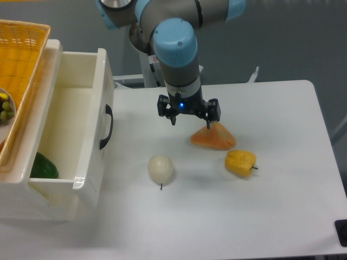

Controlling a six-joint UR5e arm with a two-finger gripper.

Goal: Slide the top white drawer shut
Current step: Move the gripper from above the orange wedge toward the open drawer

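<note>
The top white drawer [81, 124] is standing pulled well out at the left of the frame, its black handle [106, 127] facing right and a green item [43, 167] lying inside at its lower corner. The gripper [190, 120] is hanging right of the handle, near the frame's centre and apart from the drawer, its fingers spread with nothing between them. Just beside its right finger an orange wedge [214, 137] is lying on the bench [271, 206]. A pale round fruit [161, 169] and a yellow fruit [241, 162] are sitting lower. A yellow wicker basket [19, 65] is resting at the upper left.
</note>
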